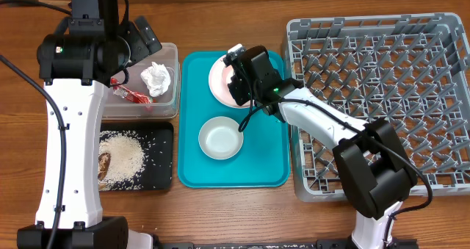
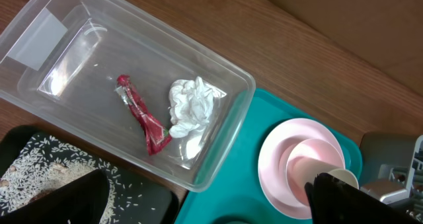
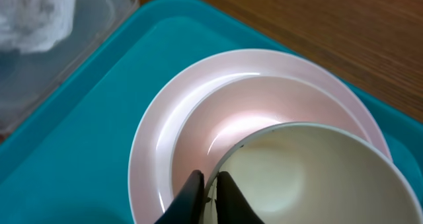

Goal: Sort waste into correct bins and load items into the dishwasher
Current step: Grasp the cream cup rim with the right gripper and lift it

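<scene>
The crumpled napkin (image 1: 156, 78) (image 2: 192, 108) and red wrapper (image 1: 132, 95) (image 2: 142, 118) lie inside the clear tub (image 1: 173, 54) (image 2: 228, 69). Rice and brown scraps (image 1: 123, 155) (image 2: 39, 164) lie in the black tray (image 1: 160, 172) (image 2: 155, 207). My left gripper (image 1: 139, 34) (image 2: 205, 187) hangs open and empty above the tub. My right gripper (image 1: 242, 76) (image 3: 210, 191) is shut on the rim of the cream cup (image 3: 310, 178) (image 2: 345, 176), over the pink plate (image 1: 219, 76) (image 2: 271, 171) (image 3: 152, 138). One whitish bowl (image 1: 220, 138) sits nearby. The grey rack (image 1: 382, 58) stands at the right.
The plate and bowl rest on a large teal tray (image 1: 264, 161) (image 2: 264, 112) (image 3: 79, 118) between the bins and the rack. The tub sits behind the black tray at the left. Bare wooden table runs along the back edge.
</scene>
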`<state>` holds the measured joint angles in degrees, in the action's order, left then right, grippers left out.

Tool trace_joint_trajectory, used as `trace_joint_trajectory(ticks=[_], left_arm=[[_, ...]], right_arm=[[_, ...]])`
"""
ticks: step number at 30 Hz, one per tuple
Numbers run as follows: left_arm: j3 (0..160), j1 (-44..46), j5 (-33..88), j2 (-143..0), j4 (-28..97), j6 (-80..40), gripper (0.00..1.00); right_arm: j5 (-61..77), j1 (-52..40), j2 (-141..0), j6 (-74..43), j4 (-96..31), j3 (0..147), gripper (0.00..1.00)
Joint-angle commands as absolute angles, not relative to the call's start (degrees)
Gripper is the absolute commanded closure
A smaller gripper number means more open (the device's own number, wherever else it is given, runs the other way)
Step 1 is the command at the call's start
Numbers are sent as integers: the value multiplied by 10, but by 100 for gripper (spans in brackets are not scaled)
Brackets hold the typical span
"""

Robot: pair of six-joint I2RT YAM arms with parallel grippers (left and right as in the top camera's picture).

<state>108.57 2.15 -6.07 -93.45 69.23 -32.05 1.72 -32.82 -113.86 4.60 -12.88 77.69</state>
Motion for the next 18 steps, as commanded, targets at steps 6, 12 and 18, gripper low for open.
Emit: trace_joint_trajectory(ticks=[6,12,18], left_arm=[[1096,23,-59,-927,692,-330,0],[1096,23,-60,-927,692,-330,0],[1096,23,-60,-927,692,-330,0]], right_arm=[[-31,-329,-1073,45,-132,788,96],[-27,-329,-1004,43,-187,788,96],[12,-324,-927,-20,-279,788,96]])
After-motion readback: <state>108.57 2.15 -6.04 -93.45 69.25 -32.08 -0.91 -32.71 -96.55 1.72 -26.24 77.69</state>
